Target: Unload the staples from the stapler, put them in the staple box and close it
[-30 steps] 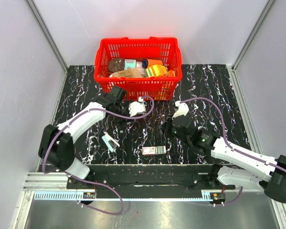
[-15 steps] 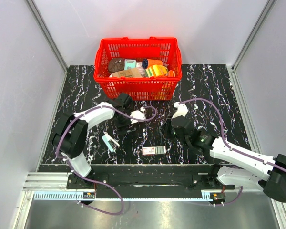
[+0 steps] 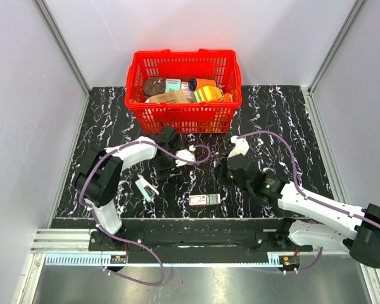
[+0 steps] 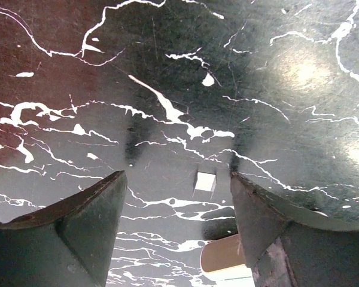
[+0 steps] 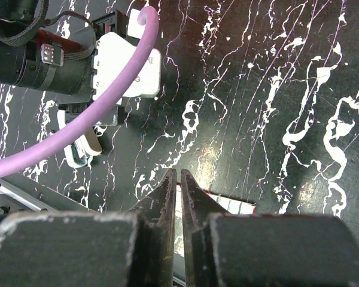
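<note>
L gripper (image 4: 176, 175): fingers spread wide, nothing btwn them, only the bare marble table (image 4: 167, 72) under the gap. It hangs low, pointing down at the surface. In its wrist view a small white square (image 4: 205, 181) lies just inside one finger; can't tell what it is.

R gripper (image 5: 178, 173): fingers drawn nearly together w/ only a thin slit, nothing seen in them. It sits above the table right of centre.

Outward, in the top view: the stapler (image 3: 145, 188) lies flat on the table at approx 7 o'clock from the L gripper, near but not touching. From the R gripper it's at approx 8–9 o'clock and well apart, w/ the L wrist in btwn. So the L arm is clearly the nearer one. The stapler's long axis runs roughly 10-to-4 o'clock, teal part along its lower-left side. The pale rounded end at the bottom edge of the L wrist view is prob. the stapler, so it sits back of the fingertips, toward the arm's base.

A white-and-red carton (image 3: 204, 199) lies at approx 7 o'clock from the R gripper. The red basket (image 3: 183, 120) stands at 12 o'clock, far side.

Judgement: no grasp made yet. The next move likely needs the L gripper to pull back toward 7 o'clock and turn so the fingers close across the 10-to-4 axis. Light plastic may skid if it's nudged off-centre.
</note>
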{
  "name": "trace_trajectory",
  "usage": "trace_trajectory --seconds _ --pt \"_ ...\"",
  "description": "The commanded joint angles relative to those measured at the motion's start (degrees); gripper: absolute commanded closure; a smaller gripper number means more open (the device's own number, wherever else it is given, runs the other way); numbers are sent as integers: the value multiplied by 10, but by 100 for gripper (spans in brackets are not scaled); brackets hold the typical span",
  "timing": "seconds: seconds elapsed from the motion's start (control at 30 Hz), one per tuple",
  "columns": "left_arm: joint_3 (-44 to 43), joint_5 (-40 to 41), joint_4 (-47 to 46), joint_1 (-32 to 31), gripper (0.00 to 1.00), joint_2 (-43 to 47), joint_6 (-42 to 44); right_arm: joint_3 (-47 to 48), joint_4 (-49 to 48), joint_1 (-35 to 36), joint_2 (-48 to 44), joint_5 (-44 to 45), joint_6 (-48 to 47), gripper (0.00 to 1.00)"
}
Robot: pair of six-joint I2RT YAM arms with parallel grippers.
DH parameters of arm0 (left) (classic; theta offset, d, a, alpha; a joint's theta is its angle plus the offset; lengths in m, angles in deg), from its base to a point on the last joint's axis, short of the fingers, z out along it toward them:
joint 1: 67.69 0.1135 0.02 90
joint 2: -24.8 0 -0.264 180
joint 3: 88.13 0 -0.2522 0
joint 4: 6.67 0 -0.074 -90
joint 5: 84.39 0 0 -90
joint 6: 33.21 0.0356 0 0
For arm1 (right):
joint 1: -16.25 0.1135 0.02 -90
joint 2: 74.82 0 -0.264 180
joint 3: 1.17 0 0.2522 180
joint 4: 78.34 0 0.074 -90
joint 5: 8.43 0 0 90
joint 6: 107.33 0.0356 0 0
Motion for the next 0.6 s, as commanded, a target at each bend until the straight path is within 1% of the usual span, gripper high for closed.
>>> trace_trajectory --seconds 0.0,0.17,0.4,0.47,0.57 --pt "6 28 -14 -3 28 -7 6 -4 -24 -2 -6 -1 3 89" --pt "8 39 -13 -4 35 -16 9 -4 -21 -2 -8 -1 3 90" --pt "14 33 -12 -8 54 -17 2 -2 -19 -2 -10 1 3 91" --pt "14 32 -9 -11 60 -19 -5 -1 -19 -2 -11 0 1 91" --pt "12 22 -4 -12 66 -19 -13 1 -18 -2 -10 -1 2 92"
